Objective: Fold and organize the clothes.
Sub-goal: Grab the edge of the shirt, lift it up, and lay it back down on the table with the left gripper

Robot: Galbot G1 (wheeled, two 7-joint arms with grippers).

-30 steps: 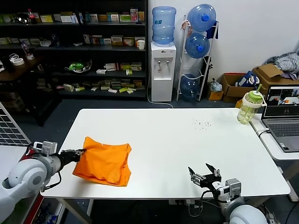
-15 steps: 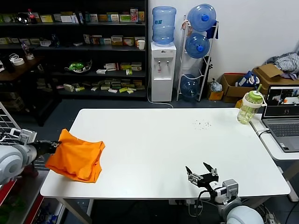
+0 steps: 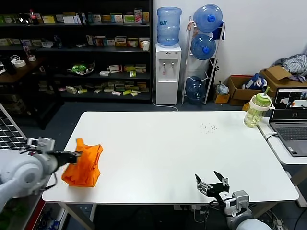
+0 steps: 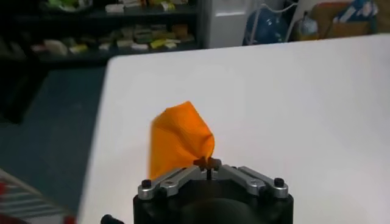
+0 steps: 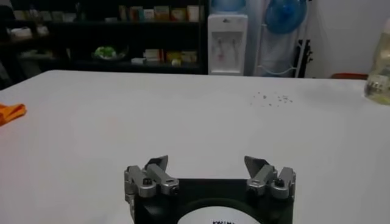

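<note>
The orange T-shirt (image 3: pixel 85 164) is bunched into a narrow upright bundle at the table's front-left corner; no lettering shows. My left gripper (image 3: pixel 76 154) is shut on its left side, holding the cloth partly lifted. In the left wrist view the shut fingertips (image 4: pixel 207 163) pinch the orange fabric (image 4: pixel 178 143), which hangs beyond them over the white table. My right gripper (image 3: pixel 212 181) is open and empty above the table's front edge, right of centre; its jaws (image 5: pixel 207 164) stand wide apart. A corner of the shirt (image 5: pixel 11 111) shows far off in the right wrist view.
The white table (image 3: pixel 182 148) spans the middle. A green-lidded bottle (image 3: pixel 255 109) stands at its back right corner, with a laptop (image 3: pixel 290 120) on a side table. Shelves, a water dispenser (image 3: pixel 167 72) and boxes stand behind.
My left gripper swung out past the table's left edge with the shirt, then came back to the front-left corner; the shirt went from spread flat to a narrow bundle. The right gripper barely moved.
</note>
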